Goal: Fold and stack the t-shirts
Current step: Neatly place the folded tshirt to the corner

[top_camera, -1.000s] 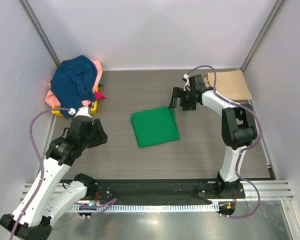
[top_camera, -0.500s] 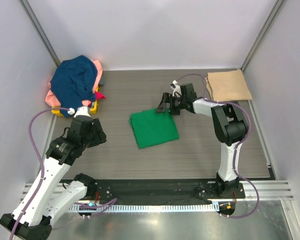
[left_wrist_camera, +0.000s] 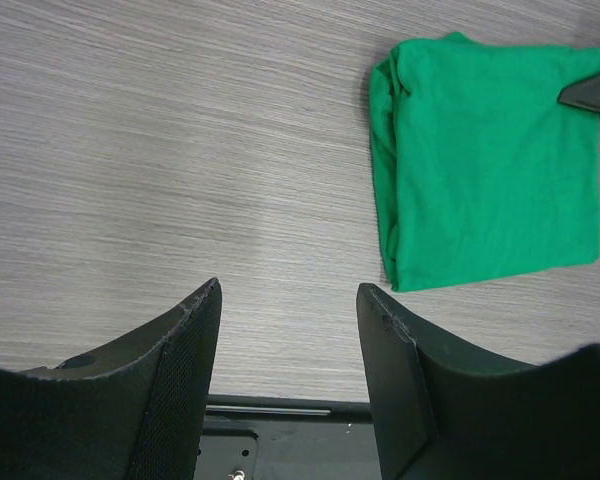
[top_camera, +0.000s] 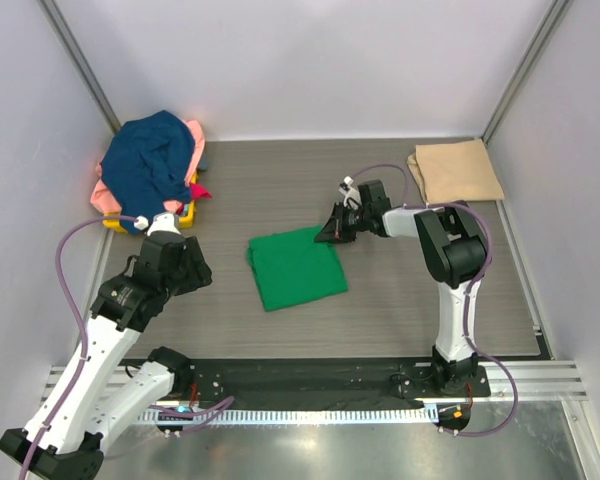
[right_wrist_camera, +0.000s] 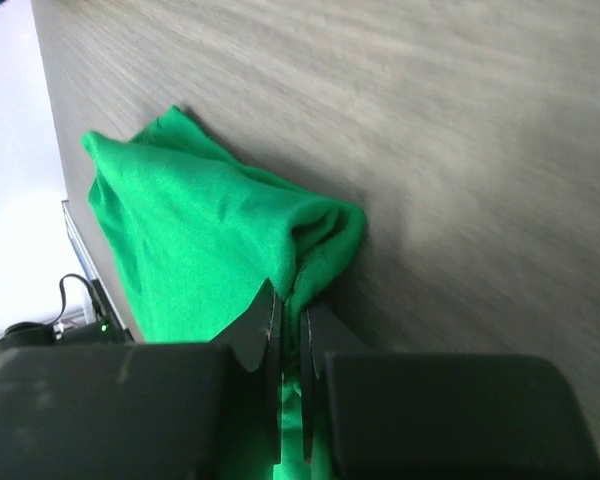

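Pinching green t-shirt (top_camera: 295, 268): right gripper (top_camera: 331, 234); left gripper (left_wrist_camera: 288, 289) gapes; tees (top_camera: 150, 160) fill yellow bin (top_camera: 187, 211)

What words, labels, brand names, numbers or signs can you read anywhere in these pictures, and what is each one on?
No readable text in any view.
Green t-shirt: plain, no print or tag showing.
Tan t-shirt: plain.
Pile of t-shirts: plain colours, no lettering visible.
Table: wood grain only, no markings.
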Robot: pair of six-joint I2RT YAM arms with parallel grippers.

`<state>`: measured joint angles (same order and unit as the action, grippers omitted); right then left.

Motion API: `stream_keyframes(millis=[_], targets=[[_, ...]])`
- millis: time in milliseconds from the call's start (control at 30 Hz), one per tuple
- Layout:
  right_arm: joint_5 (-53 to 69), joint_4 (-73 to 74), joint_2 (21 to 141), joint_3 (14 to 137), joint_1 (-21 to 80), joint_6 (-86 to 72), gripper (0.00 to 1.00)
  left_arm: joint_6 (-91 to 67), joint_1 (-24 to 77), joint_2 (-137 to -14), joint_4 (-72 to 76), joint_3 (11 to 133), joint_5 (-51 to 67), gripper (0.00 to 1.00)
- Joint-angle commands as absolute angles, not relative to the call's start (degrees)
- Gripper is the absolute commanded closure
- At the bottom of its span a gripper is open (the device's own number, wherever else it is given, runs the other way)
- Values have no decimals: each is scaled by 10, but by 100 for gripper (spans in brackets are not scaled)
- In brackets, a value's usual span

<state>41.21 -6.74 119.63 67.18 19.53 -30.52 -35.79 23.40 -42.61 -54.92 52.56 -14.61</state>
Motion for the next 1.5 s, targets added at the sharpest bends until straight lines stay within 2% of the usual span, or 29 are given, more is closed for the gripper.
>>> stream_keyframes(millis=[0,133,200,233,433,600,800,1067,1200,1467], targets=[[409,-4,1127,685,189,-278,99,-363,235,-419,-532,532,-157,42],[276,204,1064,768,172,-150,98,-363,235,-418,-530,530,-154,42],[226,251,1028,789,165,-108,99,-361,234,-418,-529,530,-151,42],[161,289,1015,805,164,-91,99,-360,234,-418,-528,530,-149,42],[5,331,940,822,140,-3,99,-358,235,-422,-526,529,-143,42],[-131,305,921,829,121,113,99,-355,235,-422,-524,528,-136,42],[-146,212,908,824,48,156,99,-352,234,-425,-520,528,-127,42],[-127,177,995,937,-16,202,99,-347,234,-440,-516,527,-115,42],[-89,149,1014,954,-25,252,99,-346,234,-441,-516,527,-116,43],[-67,128,1050,999,-42,254,99,-341,218,-452,-511,527,-104,43]])
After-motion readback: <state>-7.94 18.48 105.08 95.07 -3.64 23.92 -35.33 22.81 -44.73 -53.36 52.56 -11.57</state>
